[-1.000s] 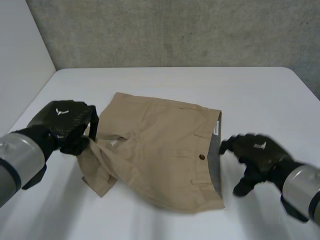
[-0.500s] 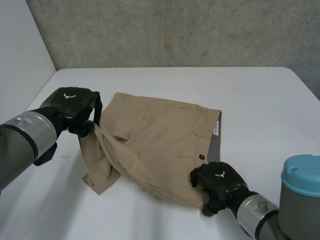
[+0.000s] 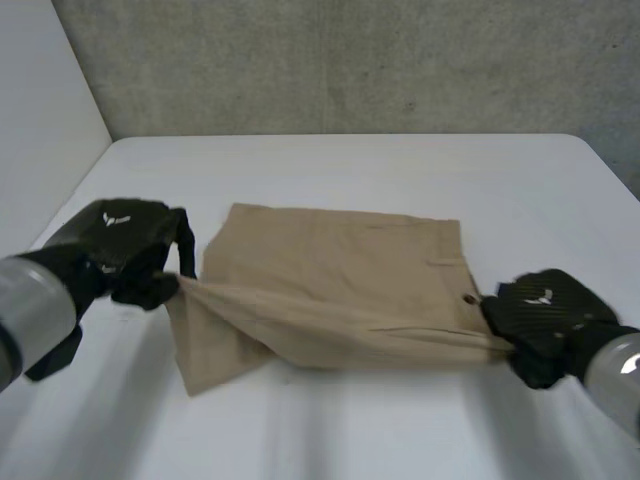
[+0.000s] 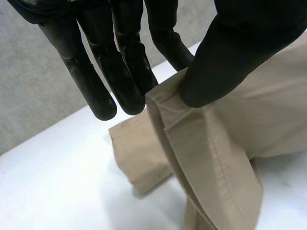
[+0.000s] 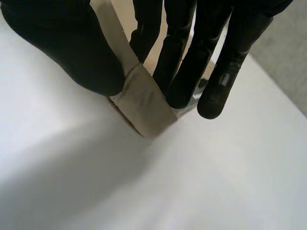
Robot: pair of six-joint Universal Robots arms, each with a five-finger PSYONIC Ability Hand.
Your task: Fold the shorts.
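— White table (image 3: 400,170), grey concrete wall (image 3: 350,60) behind. Whereabouts for the shorts (image 3: 330,260)?

— Mid-table, tan, spread wide. Far part lying flat; near edge drawn up into a taut ridge running from one hand to the other.

— And the left hand (image 3: 125,245)?

— At the cloth's left end, raised off the table. From its own wrist: thumb (image 4: 235,52) pressed toward fingers (image 4: 124,72), with a stitched hem (image 4: 192,139) pinched between. Below the pinch, more of that leg hanging down to the table.

— The right hand (image 3: 545,315)?

— At the right end, on the near corner, just beside the button (image 3: 467,298). Raised off the table. From its wrist: thumb and fingers clamped on a folded band of the tan cloth, probably the waistband, though hard to say from so close.

— Both closed on cloth, then?

— Yes. Each pinching its own end, well apart, with the shorts stretched between. Grey arm at either near corner of the head view.
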